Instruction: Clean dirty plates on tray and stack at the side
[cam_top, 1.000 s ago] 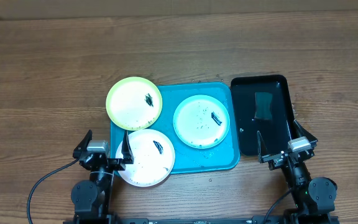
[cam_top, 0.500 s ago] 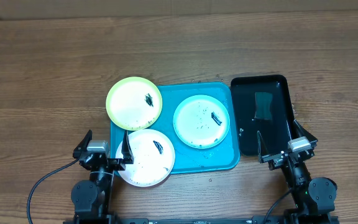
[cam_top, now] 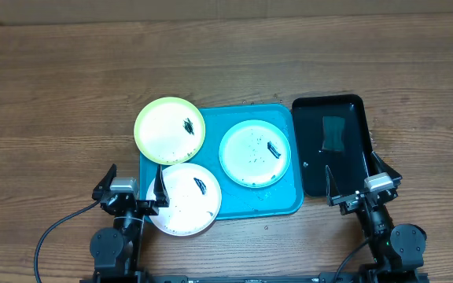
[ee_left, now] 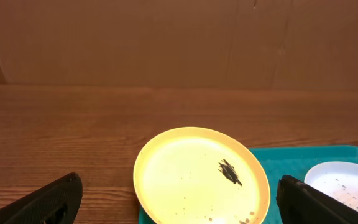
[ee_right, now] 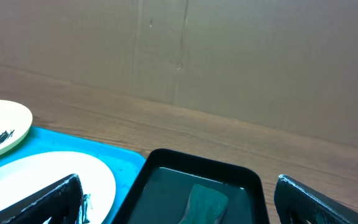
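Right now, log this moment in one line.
left claw open, empty | right claw open, empty | plates dirty, unstacked, on tray

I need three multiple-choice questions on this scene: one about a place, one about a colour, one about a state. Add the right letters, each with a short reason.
1. Where does the black tray stand relative to the turquoise tray? A. left B. right C. on top
2. What colour is the plate lying wholly inside the turquoise tray? A. white B. yellow-green C. light teal
3. How are the three plates? A. unstacked, smeared B. stacked C. upside down

Answers:
1 B: the overhead view shows it beside that tray's right edge.
2 C: the yellow-green plate and the white plate both overhang the rim.
3 A: each lies singly, with dark marks.
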